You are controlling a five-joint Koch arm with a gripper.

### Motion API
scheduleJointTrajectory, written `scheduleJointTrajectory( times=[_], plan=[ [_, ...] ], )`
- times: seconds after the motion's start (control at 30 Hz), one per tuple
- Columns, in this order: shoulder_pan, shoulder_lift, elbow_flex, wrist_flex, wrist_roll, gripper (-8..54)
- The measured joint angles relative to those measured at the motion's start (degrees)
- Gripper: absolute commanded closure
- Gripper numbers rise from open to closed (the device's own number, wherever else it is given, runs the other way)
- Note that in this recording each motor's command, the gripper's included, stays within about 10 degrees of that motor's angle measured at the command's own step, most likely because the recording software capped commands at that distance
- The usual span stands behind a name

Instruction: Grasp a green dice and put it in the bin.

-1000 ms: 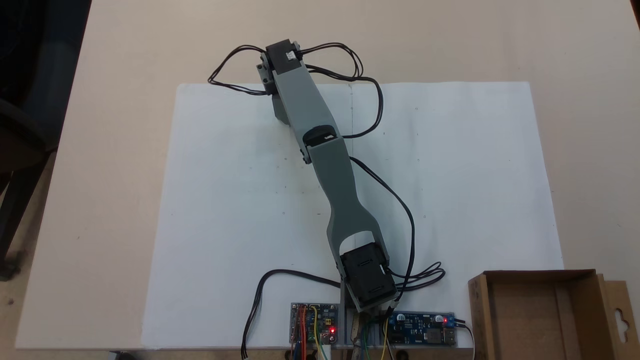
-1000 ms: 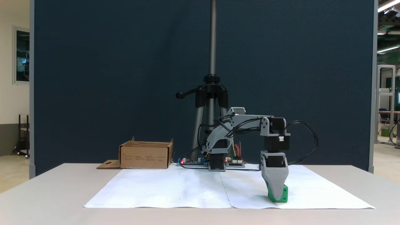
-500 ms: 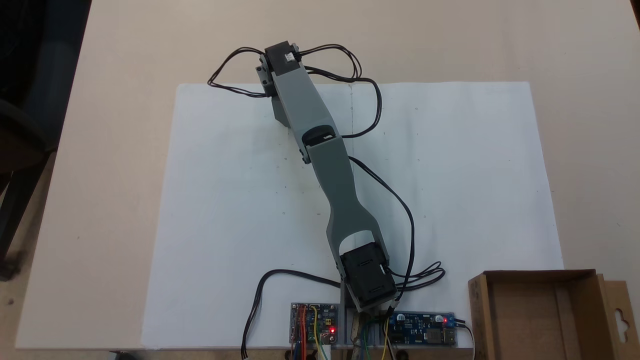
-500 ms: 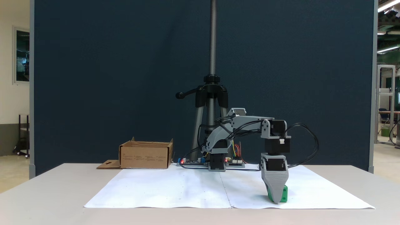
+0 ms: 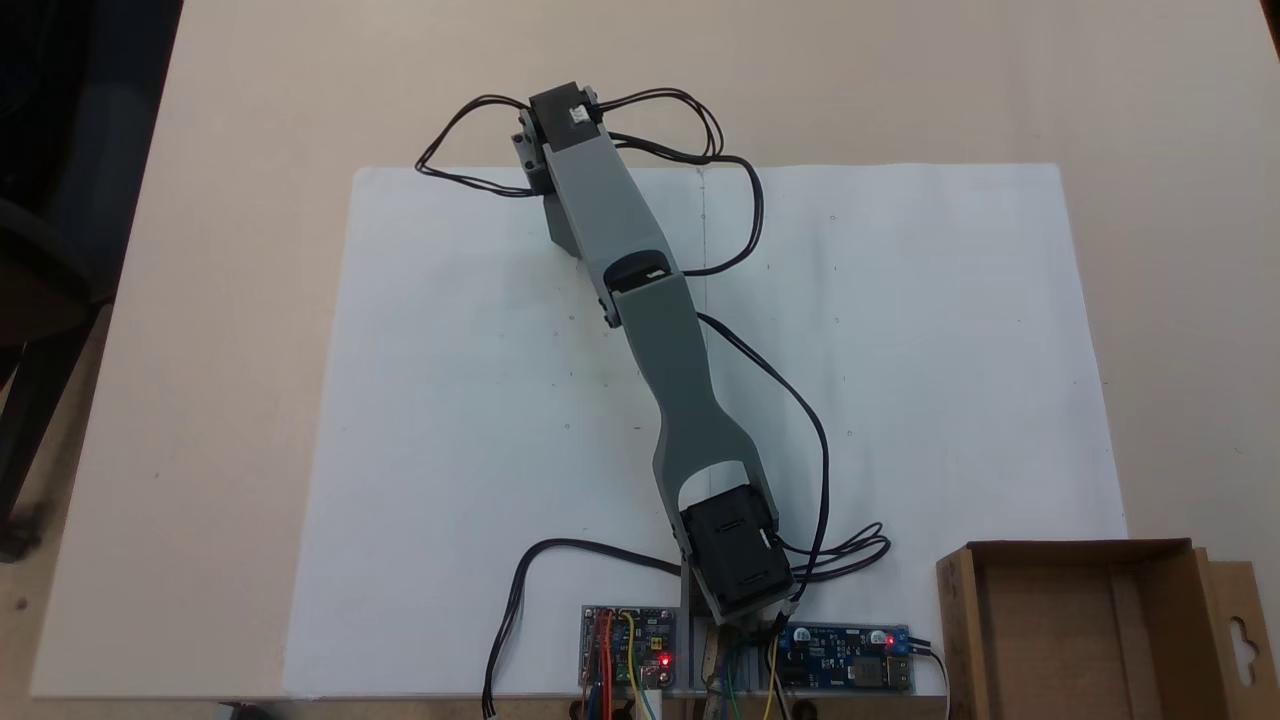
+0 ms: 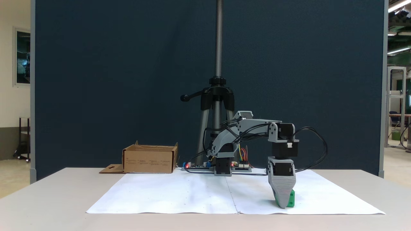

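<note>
In a fixed view from the front, the green dice [image 6: 291,199] rests on the white paper at the right. My gripper [image 6: 282,205] points straight down over it with its tip at the paper. The grey front jaw covers most of the dice and hides the other jaw, so open or shut cannot be told. In a fixed view from above, the wrist [image 5: 565,120] sits over the paper's far edge and hides both gripper and dice. The bin [image 5: 955,630] is an open brown cardboard box beside the arm's base, seen at the left in the front view as the bin [image 6: 149,159].
Black cables [image 5: 700,130] loop around the wrist and trail to the base. Circuit boards [image 5: 845,668] with red lights lie at the paper's near edge beside the bin. A tripod [image 6: 217,96] stands behind the base. The white paper [image 5: 450,420] is bare left of the arm.
The arm has dropped a little, bringing the gripper lower around the dice, so less green shows. The dice and the bin have stayed in place.
</note>
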Motion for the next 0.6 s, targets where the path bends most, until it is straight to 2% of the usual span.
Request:
scheduleJointTrajectory(
  times=[0.33, 0.4, 0.43, 0.6],
  plan=[
    [-1.1, -0.4, -0.1, 0.6, 0.0, 19.3],
    [-1.0, -0.5, -0.2, 0.9, 0.0, 27.6],
    [-1.0, -0.5, -0.3, 0.9, 0.1, 29.0],
    [-1.0, -0.5, -0.2, 0.9, 0.4, 29.3]
  ],
)
